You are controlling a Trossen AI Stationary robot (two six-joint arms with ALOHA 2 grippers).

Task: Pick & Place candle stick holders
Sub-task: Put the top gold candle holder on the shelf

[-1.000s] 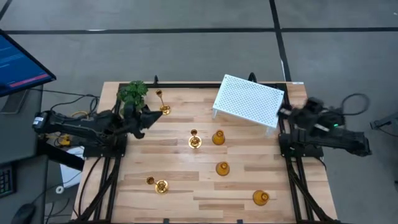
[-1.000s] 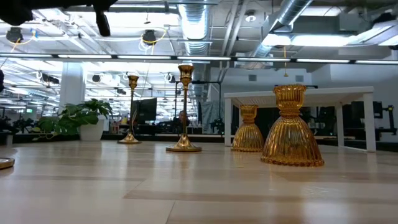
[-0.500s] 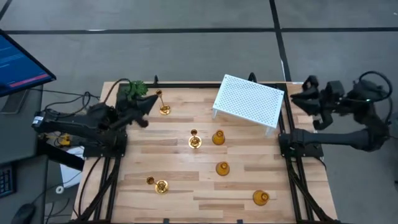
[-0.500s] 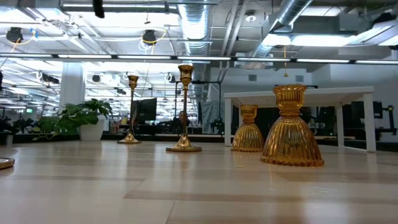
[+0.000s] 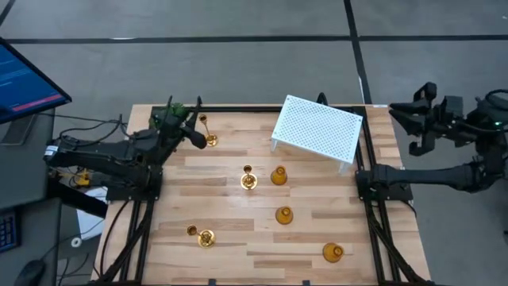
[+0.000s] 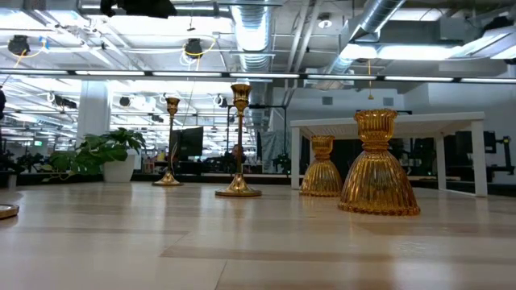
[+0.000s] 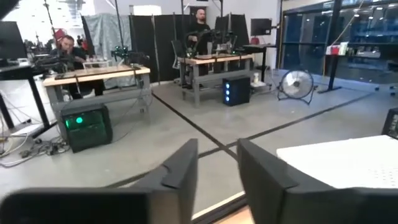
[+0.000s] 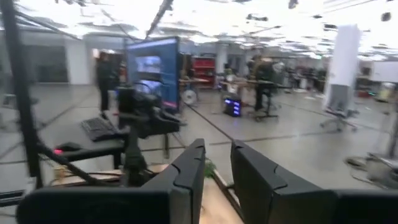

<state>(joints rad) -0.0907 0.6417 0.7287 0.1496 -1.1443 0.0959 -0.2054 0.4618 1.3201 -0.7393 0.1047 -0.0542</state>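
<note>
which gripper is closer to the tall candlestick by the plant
Left. The left gripper hovers right beside the tall brass candlestick at the table's far left corner. The right gripper is off the table's right edge, beyond the white perforated stand.

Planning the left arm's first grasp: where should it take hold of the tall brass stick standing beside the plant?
Probably the thin stem of the tall brass stick, above its round base. It stands upright, so a level approach from the left pincer side, fingers straddling the stem, seems safest. The plant crowds its far-left side, so keep the fingers clear of the leaves.
</note>
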